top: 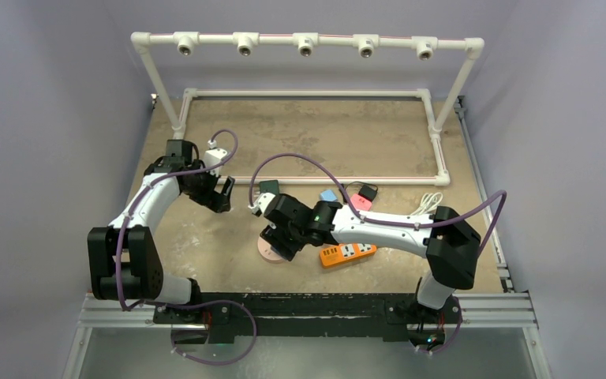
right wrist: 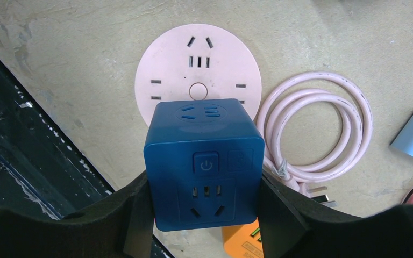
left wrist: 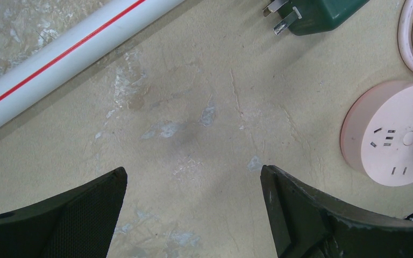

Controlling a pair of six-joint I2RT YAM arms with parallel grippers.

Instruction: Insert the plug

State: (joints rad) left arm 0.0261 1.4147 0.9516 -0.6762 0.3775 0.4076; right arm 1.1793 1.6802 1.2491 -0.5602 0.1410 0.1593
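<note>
In the right wrist view my right gripper [right wrist: 204, 185] is shut on a blue cube plug [right wrist: 204, 161], its fingers pressing the cube's two sides. The cube's face shows a power button and socket holes; its prongs are hidden. It sits over the near edge of a round pink socket [right wrist: 193, 70] lying flat on the table, and whether the two touch cannot be told. From above, the right gripper [top: 272, 241] covers most of that socket [top: 267, 253]. My left gripper [left wrist: 193, 177] hangs open over bare table, left of the pink socket [left wrist: 395, 134].
An orange power strip [top: 349, 253] lies just right of the right gripper. The socket's coiled pink cable [right wrist: 317, 129] lies beside it. A dark green plug [left wrist: 312, 13], a light blue adapter [top: 328, 195] and a black adapter [top: 365, 192] sit behind. A white PVC frame [top: 308, 93] borders the back.
</note>
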